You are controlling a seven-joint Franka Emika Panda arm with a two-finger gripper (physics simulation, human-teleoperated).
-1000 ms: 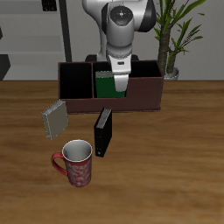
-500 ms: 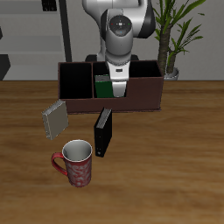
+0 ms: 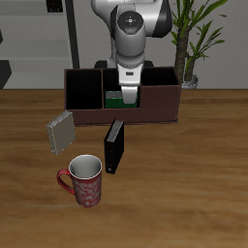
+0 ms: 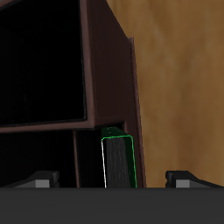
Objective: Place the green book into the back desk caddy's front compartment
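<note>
Scanning near to far:
mug (image 3: 84, 180): red patterned, white inside, upright on the counter (image 3: 194, 194) nearest the front edge, handle pointing away from the black book.
black book (image 3: 114, 146): standing on edge just behind and beside the mug, well clear of the caddy wall.
grey book (image 3: 61, 132): standing on edge, turned at an angle, near the caddy's end, apart from the black book.
back desk caddy (image 3: 155, 108): long dark reddish-brown box, black inside, partitions splitting it into open-topped cells; sits behind all three items.
green book (image 3: 116, 98): down inside a narrow caddy cell, only a sliver of green showing above the front wall in the exterior view. Wrist view shows the green book (image 4: 118, 162) standing on edge in the slim cell next to a partition, dark edge facing up.
tool (image 3: 126, 89): directly over the book's cell, fingers (image 4: 188, 178) spread wide either side, not touching the book. Released.
potted plant (image 3: 190, 39): behind the caddy's far end.
</note>
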